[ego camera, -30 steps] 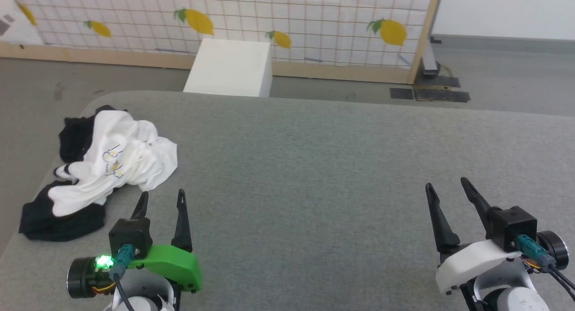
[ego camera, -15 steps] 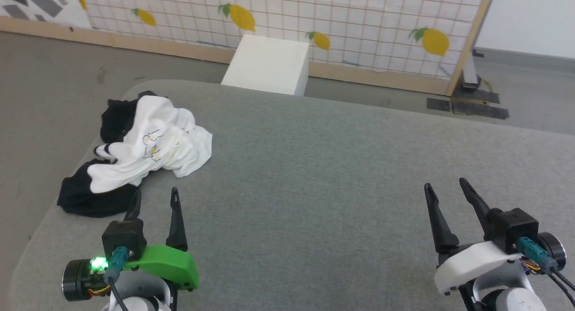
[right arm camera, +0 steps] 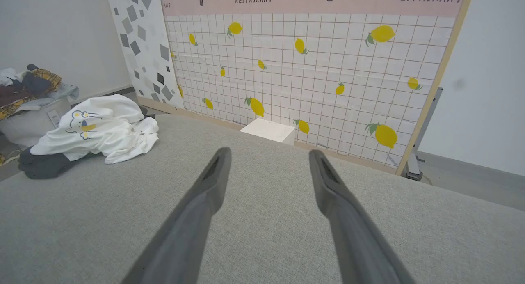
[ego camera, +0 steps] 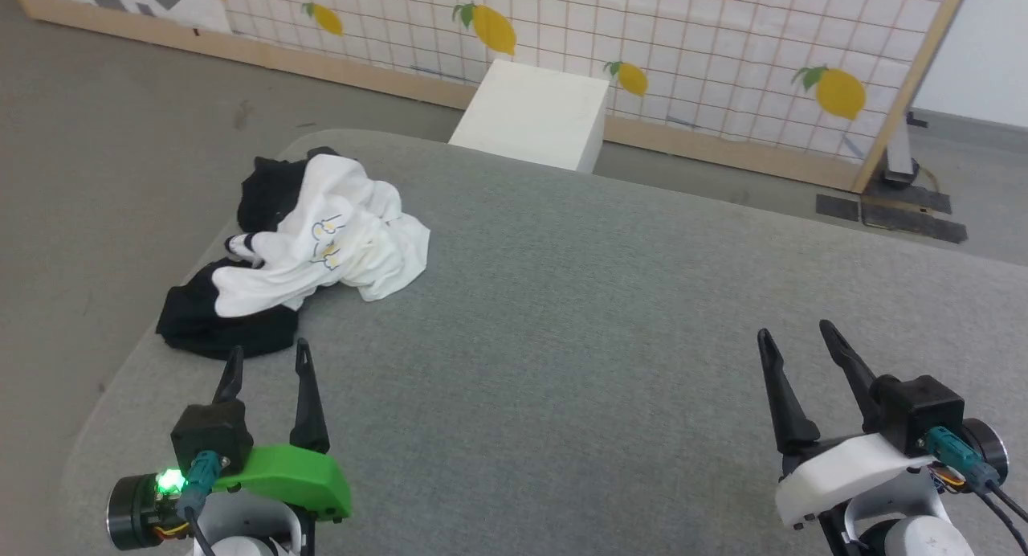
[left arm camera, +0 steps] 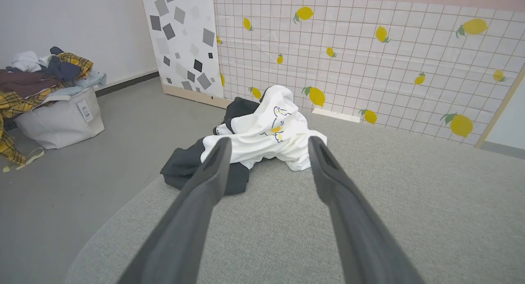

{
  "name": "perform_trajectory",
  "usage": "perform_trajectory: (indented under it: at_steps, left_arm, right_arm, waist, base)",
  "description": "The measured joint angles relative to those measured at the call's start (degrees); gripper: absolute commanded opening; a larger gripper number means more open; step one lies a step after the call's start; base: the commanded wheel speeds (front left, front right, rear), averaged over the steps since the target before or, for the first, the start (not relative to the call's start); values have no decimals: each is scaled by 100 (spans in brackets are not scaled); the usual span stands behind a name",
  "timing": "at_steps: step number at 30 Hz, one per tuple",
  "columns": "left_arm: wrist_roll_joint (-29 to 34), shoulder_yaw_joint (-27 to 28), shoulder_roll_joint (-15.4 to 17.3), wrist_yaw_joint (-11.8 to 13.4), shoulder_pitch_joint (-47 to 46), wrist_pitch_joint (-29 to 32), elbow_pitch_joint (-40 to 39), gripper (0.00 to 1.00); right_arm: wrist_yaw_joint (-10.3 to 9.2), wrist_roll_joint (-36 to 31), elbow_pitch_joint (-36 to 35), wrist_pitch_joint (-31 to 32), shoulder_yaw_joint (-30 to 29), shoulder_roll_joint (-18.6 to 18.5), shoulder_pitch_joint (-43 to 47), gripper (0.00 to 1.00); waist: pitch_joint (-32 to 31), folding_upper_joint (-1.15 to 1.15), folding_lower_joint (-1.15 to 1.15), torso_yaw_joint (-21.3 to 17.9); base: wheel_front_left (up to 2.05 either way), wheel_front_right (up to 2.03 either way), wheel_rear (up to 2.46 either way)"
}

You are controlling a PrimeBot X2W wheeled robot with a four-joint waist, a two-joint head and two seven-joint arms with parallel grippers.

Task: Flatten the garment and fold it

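Hugging the left table [ego camera: 610, 315] edge, the garment [ego camera: 345, 235]

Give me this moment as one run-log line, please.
garment: crumpled, far-left corner of table | left tool: open, empty, short of garment | right tool: open, empty | fold: not started

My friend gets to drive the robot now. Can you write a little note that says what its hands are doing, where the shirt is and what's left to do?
The left gripper is open and empty, above the table, just short of the garment.
The right gripper is open and empty, over bare table far to the garment's right.
The garment lies in a crumpled heap near the table's far left corner, cartoon print up, a black sleeve bunched at its near side.
Done: nothing yet; it is neither flattened nor folded.
Left: grasp it, spread it flat, then fold it.
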Motion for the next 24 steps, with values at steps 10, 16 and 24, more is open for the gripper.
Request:
perform_trajectory:
  at_steps: [10,16,24]
  left_arm:
    - [-94,-22,3,127,12,-127,10,100]
    - [-137,-47,5,212,56,-190,26,100]
    - [-290,-104,10,311,56,-272,69,100]
  right_arm:
    - [0,42,7,-70,-9,0,0,100]
    - [0,90,11,-94,-3,0,0,100]
    - [0,154,37,-147,18,1,0,100]
  waist:
    - [14,0,0,316]
    - [22,0,0,502]
    - [36,0,0,756]
  base:
    - [-2,-2,-2]
    - [-2,-2,-2]
    - [-2,-2,-2]
